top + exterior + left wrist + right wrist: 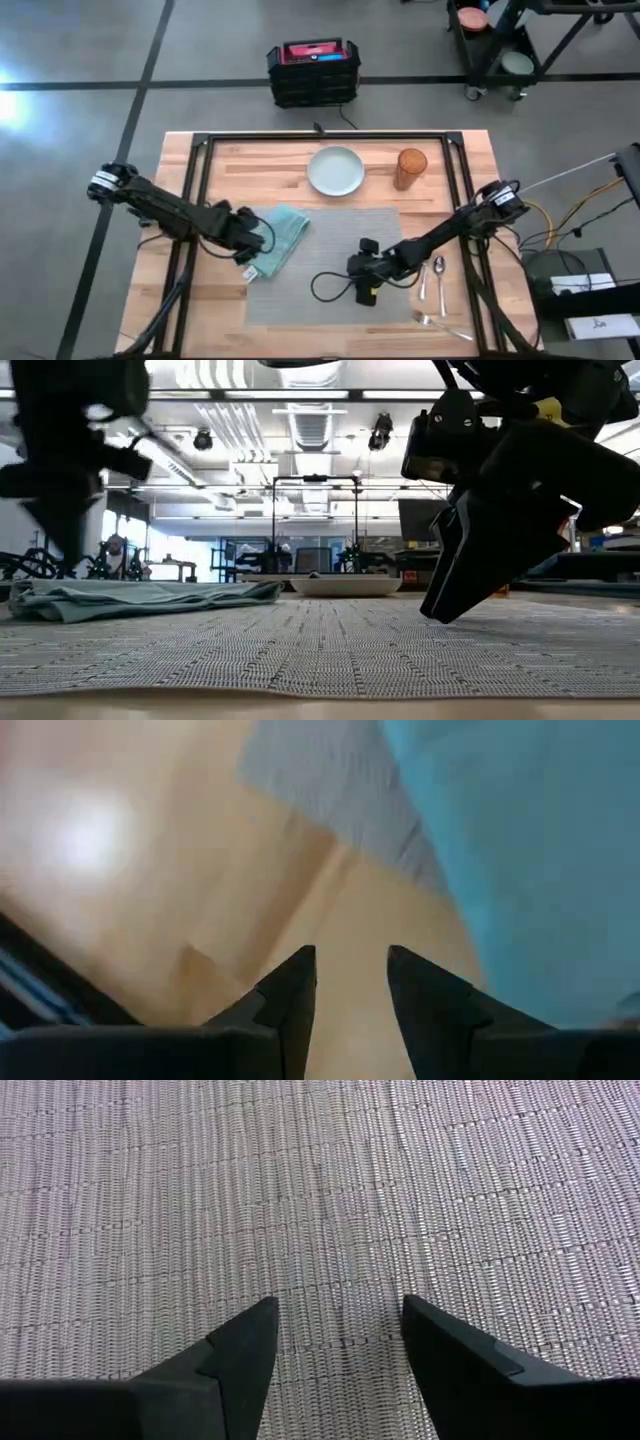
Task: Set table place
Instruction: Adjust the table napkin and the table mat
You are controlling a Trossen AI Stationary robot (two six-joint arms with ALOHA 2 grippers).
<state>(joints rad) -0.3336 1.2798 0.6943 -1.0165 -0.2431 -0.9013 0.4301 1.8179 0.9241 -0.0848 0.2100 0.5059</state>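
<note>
The grey woven placemat [330,262] lies flat on the wooden table [470,160], near its front middle. My right gripper [366,292] stands open low over the mat [330,1210], its fingers pointing down with nothing between them; the low view shows it [450,605] just above the weave. My left gripper [250,262] is open over bare wood [150,920] at the mat's left edge, beside the teal napkin [283,236], which lies partly on the mat's left far corner. A pale round plate [336,171] sits beyond the mat.
An amber cup [410,168] stands right of the plate. Cutlery lies right of the mat: a spoon [438,275] and more pieces [440,322] near the front edge. A black frame rail [320,140] runs around the tabletop. A black crate [313,72] is on the floor behind.
</note>
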